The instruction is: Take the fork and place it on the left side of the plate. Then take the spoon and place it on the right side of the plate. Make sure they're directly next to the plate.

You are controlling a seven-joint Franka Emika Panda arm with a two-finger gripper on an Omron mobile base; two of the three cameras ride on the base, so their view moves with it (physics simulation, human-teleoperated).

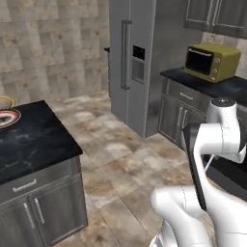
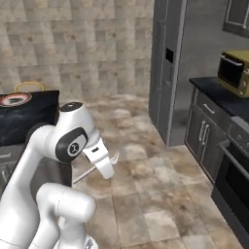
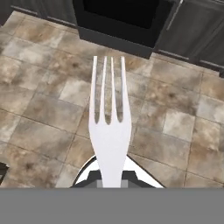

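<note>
Fork [image 3: 109, 131] fills the middle of the hand view: pale silver, four long straight tines pointing away from the camera, a flat shoulder narrowing toward the handle, which runs down between the fingers of the gripper [image 3: 111, 177]. The gripper is clenched on that handle, holding the fork out over the brown stone-tile floor [image 3: 39, 109]. In the right base view the gripper [image 2: 106, 168] hangs off the bent white arm [image 2: 73, 141] above the floor, with the tines [image 2: 115, 156] poking out on one side and the thin handle [image 2: 83, 176] slanting out the other.

Farther off, to the left, a dark marble-topped island [image 1: 34, 140] with grey cabinet doors carries the plate [image 1: 7, 117] at its far edge: red-orange rim, white ring, dark centre. Just behind it sits part of a tan, yellow-rimmed disc [image 1: 6, 101]. Fork and plate are well apart.

Beyond the floor stands a tall grey refrigerator [image 1: 130, 58] with a dispenser panel in its door. To the right, a black counter [image 1: 212, 84] over grey drawers holds a yellow microwave [image 1: 212, 60]. A dark oven front [image 3: 122, 22] lies ahead of the tines in the hand view. No lettering or brand mark can be read on any of these
</note>
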